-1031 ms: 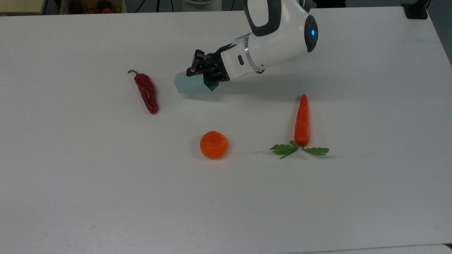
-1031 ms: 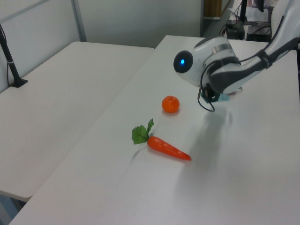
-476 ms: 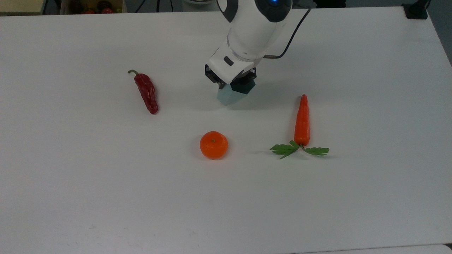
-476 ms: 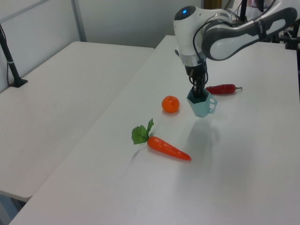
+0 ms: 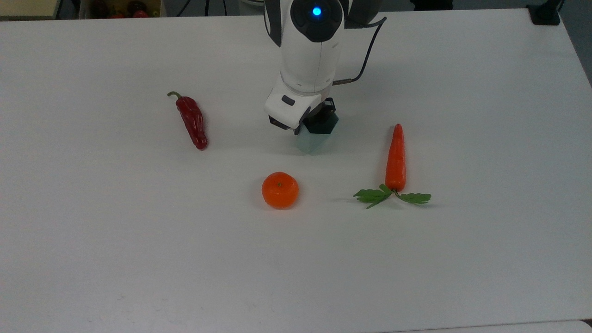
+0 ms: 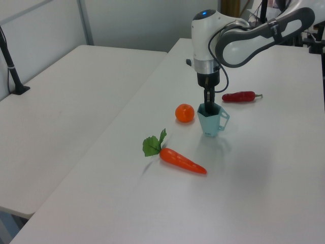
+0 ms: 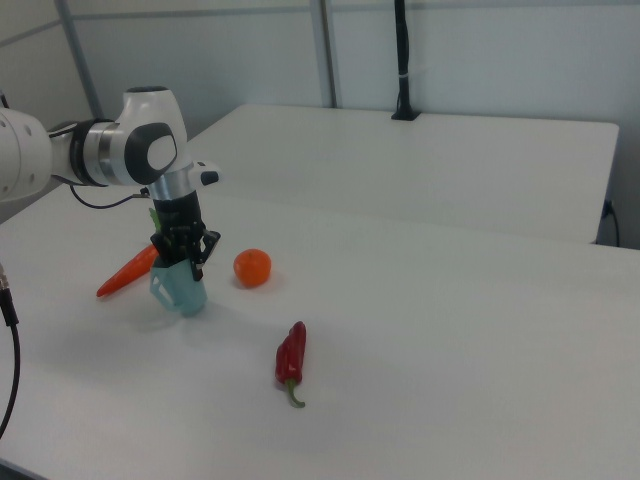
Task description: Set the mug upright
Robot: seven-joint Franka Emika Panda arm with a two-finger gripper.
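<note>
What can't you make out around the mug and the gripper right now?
- Top view: the arm covers most of the mug and the gripper.
- Left view: one finger dips inside the mug; its tip is hidden.
- Right view: the gripper covers most of the carrot's leafy end.

Pale blue mug (image 6: 211,123), orange fruit (image 5: 280,190), red chilli (image 5: 191,120), orange carrot (image 5: 396,158).

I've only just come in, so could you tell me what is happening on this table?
The robot arm is holding the pale blue mug by its rim, the gripper pointing straight down with its jaws closed on the rim. The mug stands upright, mouth up, on the white table, between the orange fruit, the carrot and the red chili. It has not been released.
</note>
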